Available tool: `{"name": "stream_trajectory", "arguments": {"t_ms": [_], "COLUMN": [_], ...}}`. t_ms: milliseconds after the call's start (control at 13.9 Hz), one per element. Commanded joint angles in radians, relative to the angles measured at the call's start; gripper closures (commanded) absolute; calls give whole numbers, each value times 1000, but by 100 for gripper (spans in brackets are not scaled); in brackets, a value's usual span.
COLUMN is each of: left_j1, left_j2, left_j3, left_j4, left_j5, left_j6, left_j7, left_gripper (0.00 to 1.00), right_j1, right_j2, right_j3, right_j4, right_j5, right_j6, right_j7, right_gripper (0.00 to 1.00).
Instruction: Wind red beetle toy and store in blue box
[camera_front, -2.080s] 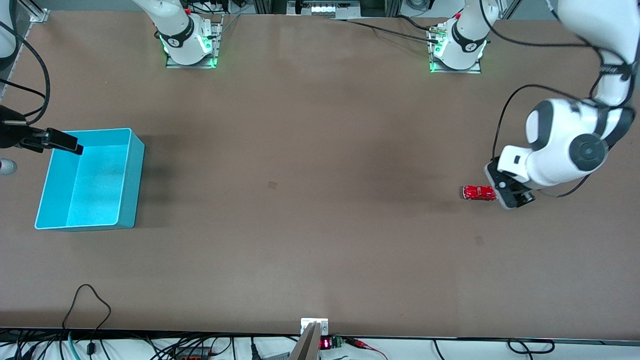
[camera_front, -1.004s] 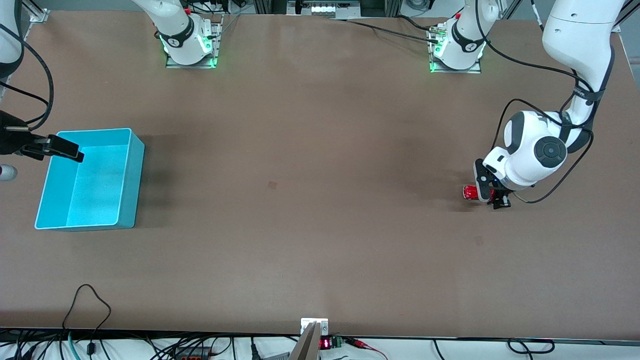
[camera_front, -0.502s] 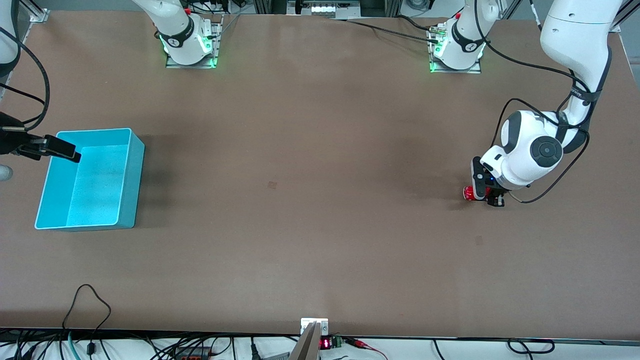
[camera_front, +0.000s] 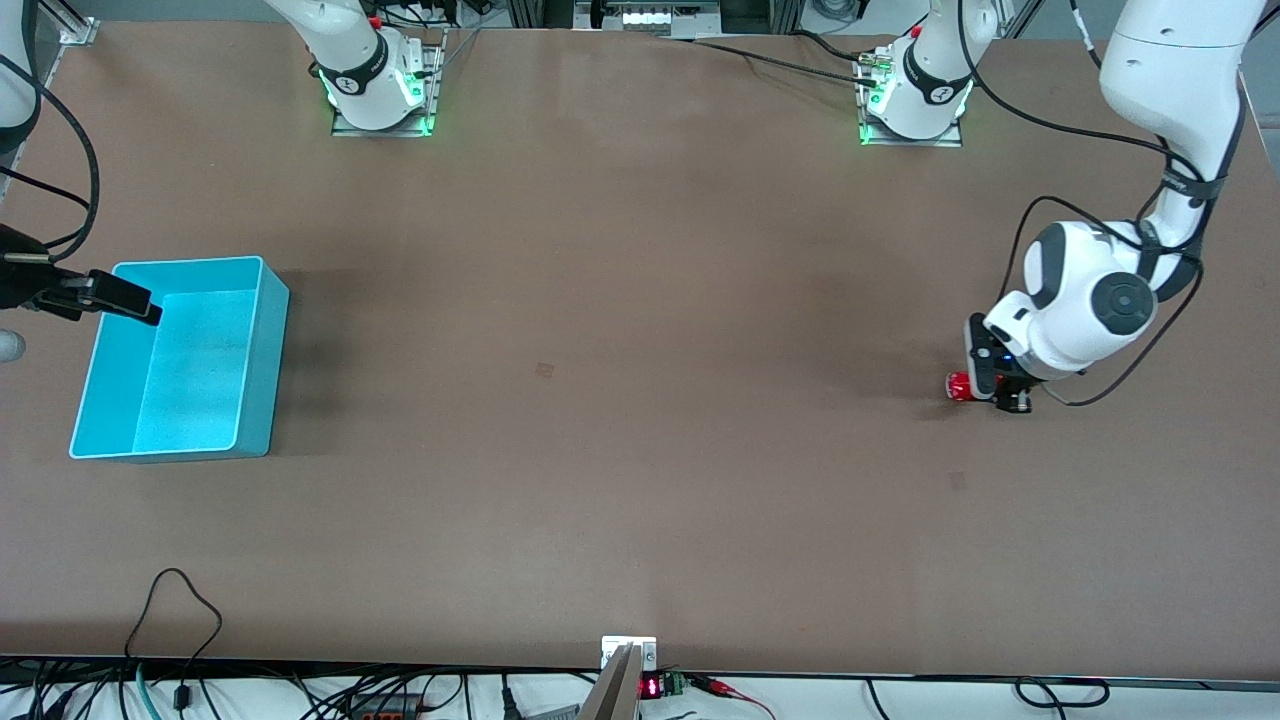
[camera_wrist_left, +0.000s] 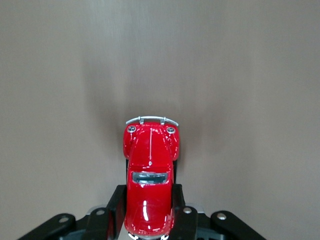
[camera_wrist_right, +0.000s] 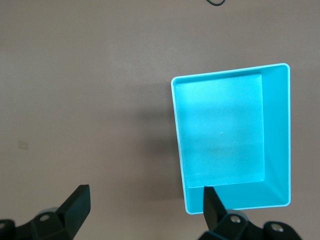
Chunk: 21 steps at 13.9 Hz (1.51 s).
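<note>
The beetle (camera_front: 957, 386) sits on the counter (camera_front: 640, 400) toward the left arm's end, well apart from the box (camera_front: 262, 350), which stands at the right arm's end. The left gripper (camera_front: 990, 388) is down at the counter with its jaws clenched on the beetle's rear half. In the left wrist view the beetle (camera_wrist_left: 150, 175) points away from the camera, its silvery bumper foremost, and a dark finger (camera_wrist_left: 116, 207) presses against each flank of the red body, while the nose and windscreen stick out free of the grasp. In the front view only the beetle's nose shows past the gripper, pointing toward the right arm's end of the counter.

The right arm waits with its gripper (camera_front: 105, 295) up over the box's rim at the corner farther from the front camera. Its jaws are spread wide and hold nothing: the right wrist view shows the two fingers (camera_wrist_right: 75, 207) far apart, with the box (camera_wrist_right: 232, 137) below them, its turquoise floor bare.
</note>
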Motion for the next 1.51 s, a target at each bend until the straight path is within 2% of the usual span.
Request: {"name": "stream_trajectory", "arguments": {"t_ms": [0, 143, 645, 717, 789, 861, 1076, 1219, 1434], "left_j1": [83, 126, 169, 168, 166, 168, 160, 160, 160], "left_j2": [31, 48, 59, 57, 56, 50, -13, -44, -55], "left_j3": [-5, -5, -5, -5, -7, -7, -23, -46, -86], "left_j4": [37, 55, 58, 60, 60, 67, 83, 127, 253], "left_j5": [11, 11, 13, 13, 13, 13, 11, 11, 5], "left_j6": [4, 5, 7, 7, 8, 7, -45, -157, -365], "left_j7": [103, 143, 151, 148, 150, 163, 189, 186, 165], "left_gripper": [76, 76, 75, 60, 19, 0, 0, 0, 0], "right_j1": [-5, -4, -4, -4, -4, -5, -5, -4, -4], "right_j2": [0, 0, 0, 0, 0, 0, 0, 0, 0], "right_j3": [3, 3, 3, 3, 3, 3, 3, 3, 3], "right_j4": [6, 6, 6, 6, 6, 6, 6, 6, 6], "right_j5": [2, 2, 3, 3, 3, 5, 6, 6, 6], "right_j6": [1, 1, 1, 1, 1, 1, 1, 1, 3], "right_j7": [8, 8, 8, 8, 8, 8, 10, 8, 10], "right_gripper": [0, 0, 0, 0, 0, 0, 0, 0, 0]}}
